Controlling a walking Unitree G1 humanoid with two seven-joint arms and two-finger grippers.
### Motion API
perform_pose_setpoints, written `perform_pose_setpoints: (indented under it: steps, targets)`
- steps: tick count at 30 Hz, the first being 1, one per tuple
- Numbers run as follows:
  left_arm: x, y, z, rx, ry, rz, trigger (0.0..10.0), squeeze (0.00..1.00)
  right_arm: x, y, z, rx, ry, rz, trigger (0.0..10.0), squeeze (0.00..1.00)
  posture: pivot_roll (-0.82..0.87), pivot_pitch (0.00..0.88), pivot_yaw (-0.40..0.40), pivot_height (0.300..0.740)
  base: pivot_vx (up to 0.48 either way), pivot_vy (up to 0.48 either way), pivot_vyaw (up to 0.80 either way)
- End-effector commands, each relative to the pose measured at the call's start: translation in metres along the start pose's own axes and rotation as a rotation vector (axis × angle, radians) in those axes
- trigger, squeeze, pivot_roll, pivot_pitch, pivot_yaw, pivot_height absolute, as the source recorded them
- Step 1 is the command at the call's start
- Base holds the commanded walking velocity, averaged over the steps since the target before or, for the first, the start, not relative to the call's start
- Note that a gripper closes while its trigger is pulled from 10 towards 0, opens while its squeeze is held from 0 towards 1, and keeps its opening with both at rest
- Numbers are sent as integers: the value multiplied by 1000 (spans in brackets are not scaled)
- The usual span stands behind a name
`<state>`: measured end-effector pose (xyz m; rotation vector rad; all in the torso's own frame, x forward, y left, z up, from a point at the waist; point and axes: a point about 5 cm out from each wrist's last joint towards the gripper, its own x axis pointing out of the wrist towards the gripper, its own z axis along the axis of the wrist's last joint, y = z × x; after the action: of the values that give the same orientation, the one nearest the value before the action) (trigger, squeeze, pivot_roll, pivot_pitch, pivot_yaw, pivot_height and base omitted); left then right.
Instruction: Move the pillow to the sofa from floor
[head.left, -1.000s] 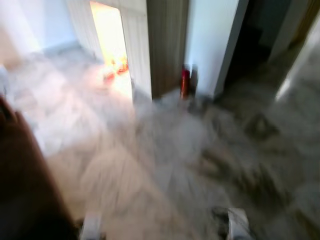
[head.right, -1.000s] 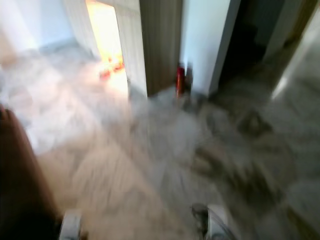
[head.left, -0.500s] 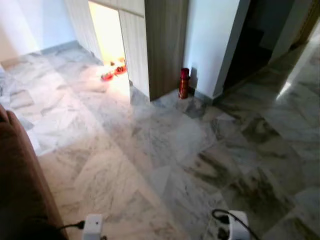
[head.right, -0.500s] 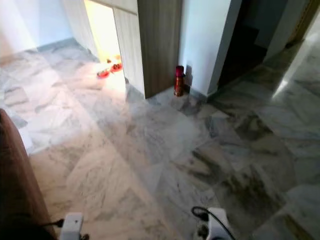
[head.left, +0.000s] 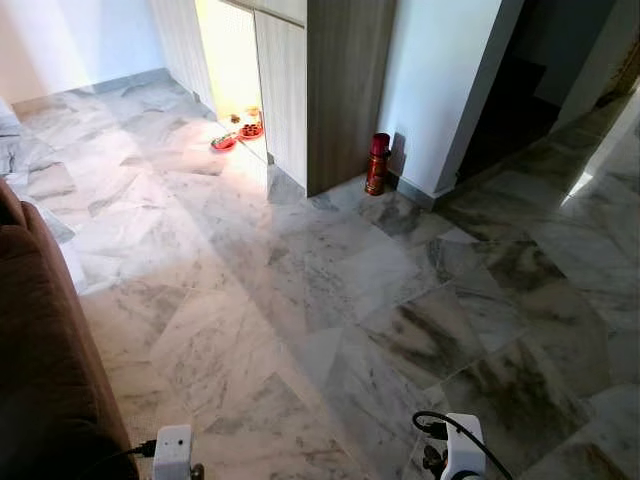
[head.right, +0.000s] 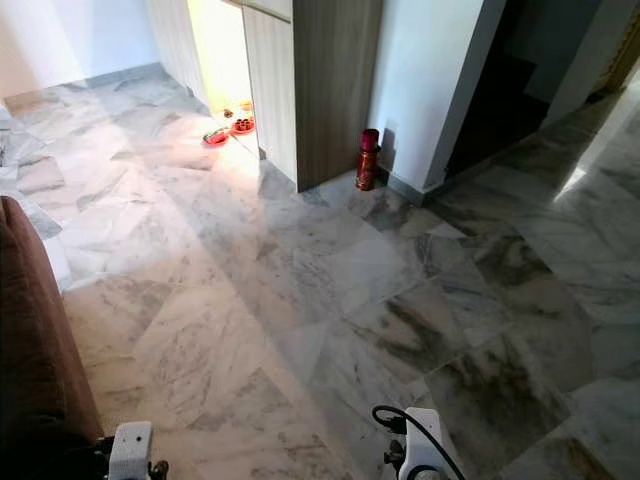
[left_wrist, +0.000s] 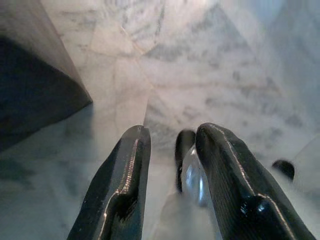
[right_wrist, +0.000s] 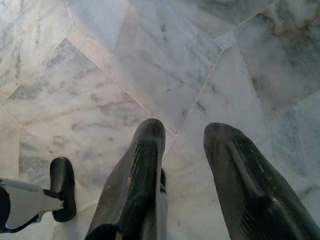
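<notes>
- Head views: grey-veined marble floor (head.left: 330, 290) spreads ahead. Brown sofa (head.left: 40, 370) along the left edge of the floor, seen only in part.
- Wood-panelled cabinet (head.left: 345, 90) stands at the far side of the floor; red bottle (head.left: 377, 164) upright on the floor just beside its right corner, against the white wall (head.left: 440, 90).
- Bright lit opening left of the cabinet, small red items (head.left: 237, 135) on the floor at its threshold; too small to identify.
- Dark doorway (head.left: 515, 100) at far right.
- Two white wrist housings at the near edge, left (head.left: 172, 452) and right (head.left: 462, 447), the right with a black cable.
- No pillow can be made out on the floor or the sofa.
- Left wrist view: left gripper (left_wrist: 167, 137) hangs over the marble, fingers a narrow gap apart, holding nothing; dark sofa side nearby.
- Right wrist view: right gripper (right_wrist: 182, 135) over bare marble, fingers narrowly parted, empty.
</notes>
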<state>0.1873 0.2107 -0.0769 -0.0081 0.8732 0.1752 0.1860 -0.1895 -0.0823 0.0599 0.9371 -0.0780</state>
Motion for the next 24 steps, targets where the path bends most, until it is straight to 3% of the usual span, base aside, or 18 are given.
perform_pose_setpoints:
  steps: [1,7,14,19,24]
  targets:
    - [1,-5,10,-30,-52,-33,10000,0,0,-1,1,10,-7,-3,10000,0,75,91,-26,703,0,0,0]
    - [4,-23,27,-26,-117,-113,10000,0,1,5,5,16,-30,26,10000,0,75,80,-25,703,0,0,0]
    - [3,-38,20,-6,-83,-174,10000,0,1,9,7,15,-41,44,10000,0,76,66,-20,703,0,0,0]
    - [2,-40,17,-23,-60,-184,10000,0,1,10,8,22,-48,50,10000,0,76,65,-19,703,0,0,0]
    - [2,-41,12,13,-28,-214,10000,0,1,11,8,18,-49,54,10000,0,76,76,-20,703,0,0,0]
